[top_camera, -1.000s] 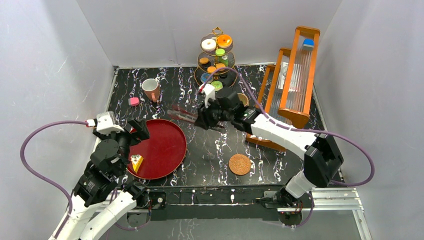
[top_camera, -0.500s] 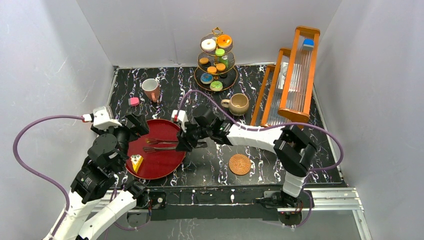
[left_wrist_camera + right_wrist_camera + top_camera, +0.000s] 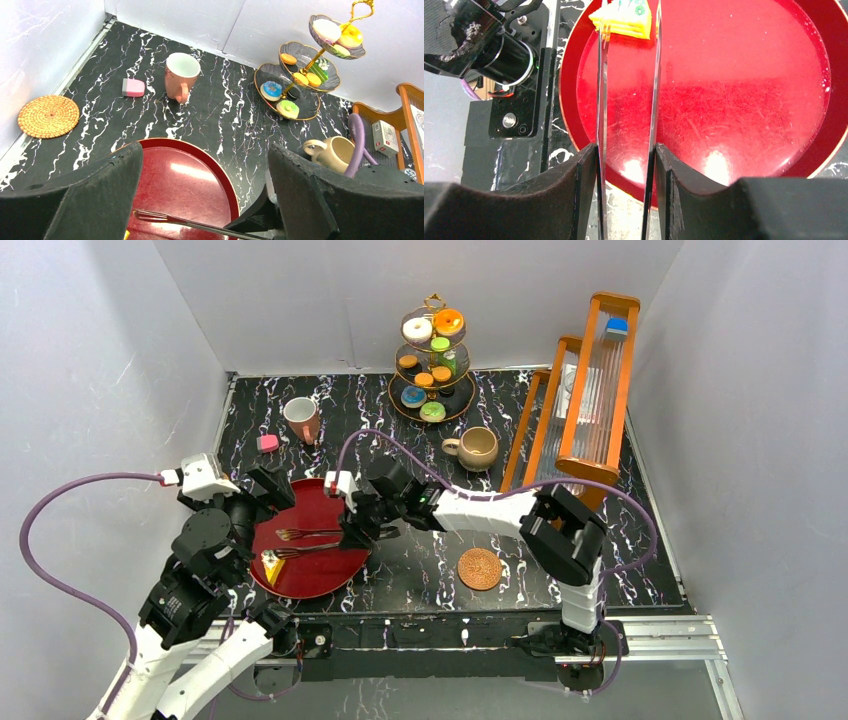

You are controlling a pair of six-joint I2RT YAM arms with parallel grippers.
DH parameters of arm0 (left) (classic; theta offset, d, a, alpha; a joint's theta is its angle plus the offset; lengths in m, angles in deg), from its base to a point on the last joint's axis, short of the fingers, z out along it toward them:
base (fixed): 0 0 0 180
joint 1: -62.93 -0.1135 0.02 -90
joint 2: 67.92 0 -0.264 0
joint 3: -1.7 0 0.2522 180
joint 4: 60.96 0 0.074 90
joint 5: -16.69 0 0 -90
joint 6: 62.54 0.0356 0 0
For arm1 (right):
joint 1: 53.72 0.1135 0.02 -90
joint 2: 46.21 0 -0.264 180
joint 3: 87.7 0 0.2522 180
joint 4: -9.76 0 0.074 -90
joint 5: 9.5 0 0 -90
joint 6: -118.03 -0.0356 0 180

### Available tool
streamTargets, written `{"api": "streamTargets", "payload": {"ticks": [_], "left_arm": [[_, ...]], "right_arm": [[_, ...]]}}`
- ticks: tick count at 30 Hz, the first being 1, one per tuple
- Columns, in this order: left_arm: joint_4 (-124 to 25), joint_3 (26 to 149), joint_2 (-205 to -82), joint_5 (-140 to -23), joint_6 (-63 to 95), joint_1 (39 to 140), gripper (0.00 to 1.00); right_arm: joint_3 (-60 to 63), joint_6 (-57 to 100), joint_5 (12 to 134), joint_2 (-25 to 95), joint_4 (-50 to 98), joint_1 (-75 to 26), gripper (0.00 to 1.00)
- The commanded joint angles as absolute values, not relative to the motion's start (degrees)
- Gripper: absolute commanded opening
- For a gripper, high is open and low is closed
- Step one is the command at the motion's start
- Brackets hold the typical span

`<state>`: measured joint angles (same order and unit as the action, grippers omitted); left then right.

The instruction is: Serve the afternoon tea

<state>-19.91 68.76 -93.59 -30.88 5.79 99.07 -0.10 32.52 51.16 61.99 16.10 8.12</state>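
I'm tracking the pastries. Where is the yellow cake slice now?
Top view: the cake slice lies on the red tray, near-left edge, beside the left arm, at the tongs' tips.

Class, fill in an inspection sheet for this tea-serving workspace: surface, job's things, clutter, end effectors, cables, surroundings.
Surface: black marbled table.
Job's things: gold three-tier stand at the back carries pastries; pink mug and pink pastry back left; beige mug beside the stand; a coaster near the front, another by the left wall; yellow cake slice on the red tray.
Clutter: wooden rack along the right.
End effectors: left end effector open, empty, above the tray's far rim; right end effector half open on tongs whose tips straddle the cake slice.
Cables: purple cables loop from both wrists.
Surroundings: white walls on three sides.
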Motion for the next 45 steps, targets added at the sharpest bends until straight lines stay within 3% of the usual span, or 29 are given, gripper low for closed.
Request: {"api": "streamTargets", "payload": {"ticks": [1,12,22,28,45], "left_arm": [[-20.60,70.77,-93.16,-28.97,5.52,99.28,0.92],[-19.99,70.77,-91.41,-28.71,5.49,99.32,0.92],[-19.84,70.22,-91.25,-28.23,5.74,99.32,0.92],[-19.85,70.30,-91.73,-28.31,6.20,99.32,0.92],[-21.44,68.49,-93.92,-29.28,8.07,99.32,0.91]], "right_arm": [[4.80,35.30,51.25,63.94,15.79,9.45,0.53],[10.24,36.56,51.63,69.27,18.96,10.95,0.57],[13.40,37.07,56.16,71.63,20.78,11.83,0.53],[11.59,37.00,57.97,69.60,20.67,11.82,0.46],[7.28,32.22,67.03,59.39,27.28,9.06,0.42]]}}
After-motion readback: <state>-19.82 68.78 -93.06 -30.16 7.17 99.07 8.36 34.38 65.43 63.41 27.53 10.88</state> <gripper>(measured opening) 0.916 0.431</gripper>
